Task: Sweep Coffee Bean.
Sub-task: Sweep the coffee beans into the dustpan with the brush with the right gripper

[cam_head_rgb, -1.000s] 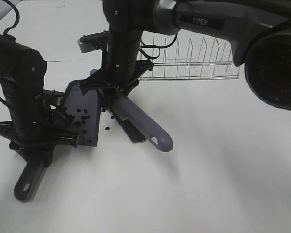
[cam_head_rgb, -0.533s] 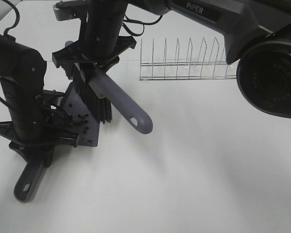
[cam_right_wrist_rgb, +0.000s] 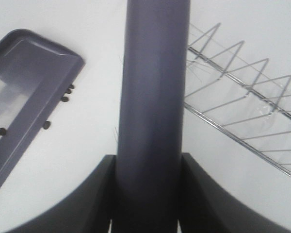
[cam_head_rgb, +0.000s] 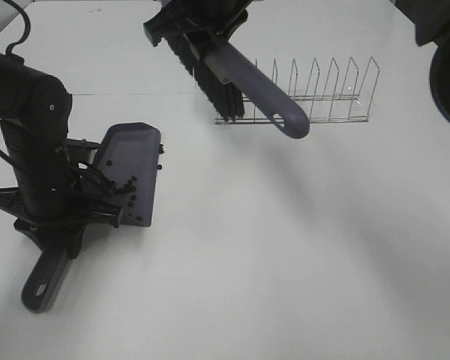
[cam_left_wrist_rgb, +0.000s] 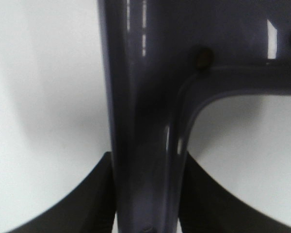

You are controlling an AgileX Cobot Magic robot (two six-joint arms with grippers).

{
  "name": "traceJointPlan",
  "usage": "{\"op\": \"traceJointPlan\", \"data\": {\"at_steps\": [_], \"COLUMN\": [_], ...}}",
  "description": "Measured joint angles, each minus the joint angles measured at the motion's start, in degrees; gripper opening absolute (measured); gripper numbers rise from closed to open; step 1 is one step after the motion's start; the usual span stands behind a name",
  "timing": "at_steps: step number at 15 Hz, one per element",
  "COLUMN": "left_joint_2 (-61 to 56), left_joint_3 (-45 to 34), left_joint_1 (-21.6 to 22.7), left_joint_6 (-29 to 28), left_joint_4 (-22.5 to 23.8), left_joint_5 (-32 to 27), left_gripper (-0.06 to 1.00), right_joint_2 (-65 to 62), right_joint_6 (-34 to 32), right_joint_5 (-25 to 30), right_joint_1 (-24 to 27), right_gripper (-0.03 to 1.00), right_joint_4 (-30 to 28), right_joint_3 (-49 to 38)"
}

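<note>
One grey-purple plastic dustpan [cam_head_rgb: 131, 150] lies flat toward the left edge of the white counter [cam_head_rgb: 285, 262]. Its long handle, with a hang-hole at the tip, is clamped between the closed fingers of the left gripper [cam_left_wrist_rgb: 148, 194]. The coffee beans [cam_head_rgb: 126, 185], tiny dark ovals, sit mostly as a loose cluster of roughly ten inside the smooth, shallow pan. A few more lie on the bare counter just off its front edge. The right gripper [cam_right_wrist_rgb: 148, 194] is closed tight around the rounded handle of the single brush [cam_head_rgb: 247, 79], which hangs tilted in the air above the far side of the counter. Its stiff black bristles [cam_head_rgb: 210, 79] face down. Behind it, near the far edge, stands one wire rack [cam_head_rgb: 330, 97] with a row of thin upright loops.
</note>
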State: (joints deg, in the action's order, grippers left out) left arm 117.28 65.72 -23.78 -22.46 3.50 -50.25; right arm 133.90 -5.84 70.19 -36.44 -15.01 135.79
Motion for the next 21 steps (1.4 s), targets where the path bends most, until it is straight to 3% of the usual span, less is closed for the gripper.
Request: {"op": "traceJointPlan", "data": {"at_steps": [2, 5, 10, 13, 21], "left_joint_2": [0.0, 0.06, 0.06, 0.29, 1.72], "left_joint_3": [0.0, 0.0, 0.0, 0.06, 1.38], "left_joint_1": [0.0, 0.0, 1.78, 2.01, 2.01], "left_joint_6": [0.0, 0.0, -0.06, -0.06, -0.23], "left_joint_4": [-0.11, -0.34, -1.55, -1.26, -0.46], "left_joint_5": [-0.06, -0.17, -0.8, -0.69, -2.01], "left_gripper": [0.32, 0.32, 0.32, 0.32, 0.32], "right_joint_2": [-1.43, -1.89, 3.27, 5.61, 9.17], "right_joint_6": [0.06, 0.06, -0.06, -1.09, -0.52], "right_joint_5": [0.06, 0.46, 0.34, -2.46, -7.33], "right_joint_1": [4.81, 7.28, 4.93, 4.87, 3.67], "right_gripper": [0.27, 0.27, 0.27, 0.27, 0.27], "right_joint_4": [1.09, 3.38, 5.96, 5.9, 15.01], "right_joint_3": [-1.32, -5.79, -8.42, -8.42, -8.14]}}
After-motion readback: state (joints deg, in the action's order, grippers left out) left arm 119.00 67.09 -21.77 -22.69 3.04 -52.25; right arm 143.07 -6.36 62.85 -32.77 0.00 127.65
